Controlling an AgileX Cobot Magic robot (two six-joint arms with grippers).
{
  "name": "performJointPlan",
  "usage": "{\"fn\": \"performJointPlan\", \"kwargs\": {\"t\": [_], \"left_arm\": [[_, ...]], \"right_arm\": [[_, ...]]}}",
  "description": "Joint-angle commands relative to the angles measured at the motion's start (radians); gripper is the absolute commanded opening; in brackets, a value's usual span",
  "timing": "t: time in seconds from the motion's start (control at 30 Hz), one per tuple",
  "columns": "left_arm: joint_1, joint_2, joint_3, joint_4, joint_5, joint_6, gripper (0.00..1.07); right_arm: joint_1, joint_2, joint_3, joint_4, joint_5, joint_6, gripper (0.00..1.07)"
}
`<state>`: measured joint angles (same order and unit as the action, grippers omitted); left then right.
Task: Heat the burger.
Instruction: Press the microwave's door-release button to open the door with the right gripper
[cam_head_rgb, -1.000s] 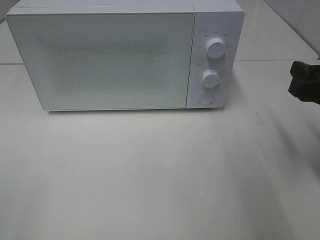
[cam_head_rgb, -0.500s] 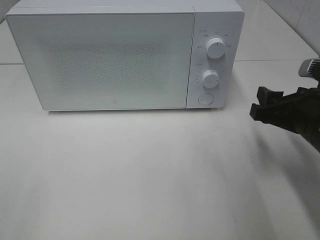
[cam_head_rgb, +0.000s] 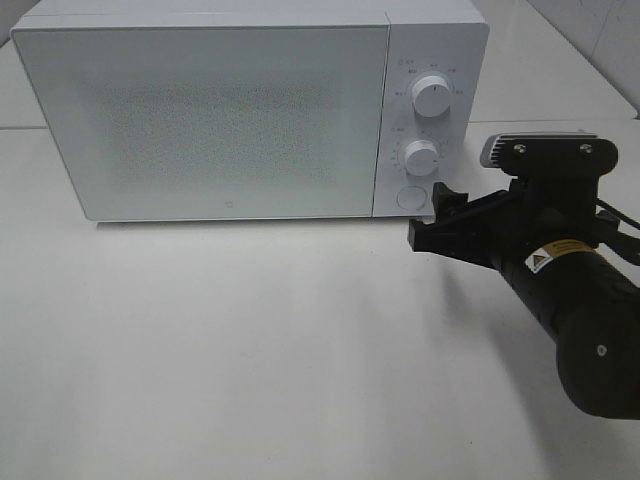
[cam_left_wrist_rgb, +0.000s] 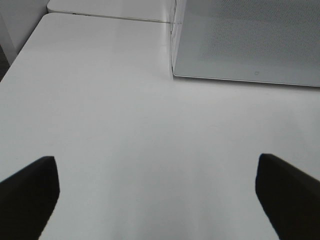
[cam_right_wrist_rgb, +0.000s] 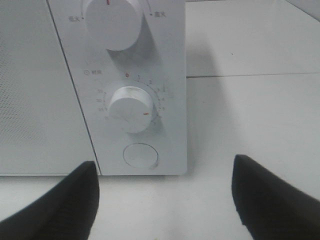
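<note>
Across the near half, the bench (cam_head_rgb: 250, 360) is a smooth, matt white slab. Over its left part the left gripper (cam_left_wrist_rgb: 155, 200) hangs with its black fingers spread wide, nothing between them. Toward the right edge, the right gripper (cam_head_rgb: 428, 213), black and blocky, has its jaws parted and empty, just before the round button (cam_head_rgb: 410, 197). Behind it, at the far edge, stands a boxy white microwave (cam_head_rgb: 230, 110) with a lower knob (cam_head_rgb: 421, 157) and an upper knob (cam_head_rgb: 431, 96). Its speckled, frosted door (cam_head_rgb: 200, 120) is shut. The burger shows in no view, so its place and facing cannot be told.
</note>
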<state>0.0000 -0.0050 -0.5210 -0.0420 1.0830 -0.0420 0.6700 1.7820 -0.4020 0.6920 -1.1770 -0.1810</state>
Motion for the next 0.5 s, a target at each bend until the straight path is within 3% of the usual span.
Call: {"fn": "performJointPlan", "kwargs": {"t": [0.03, 0.5], "left_arm": [[0.001, -0.014, 0.001, -0.009, -0.014, 0.001, 1.0], [0.001, -0.014, 0.001, -0.009, -0.014, 0.001, 1.0]], "right_arm": [[0.02, 0.009, -0.029, 0.018, -0.002, -0.018, 0.74], [0.067, 0.025, -0.07, 0.042, 0.038, 0.005, 0.74]]}}
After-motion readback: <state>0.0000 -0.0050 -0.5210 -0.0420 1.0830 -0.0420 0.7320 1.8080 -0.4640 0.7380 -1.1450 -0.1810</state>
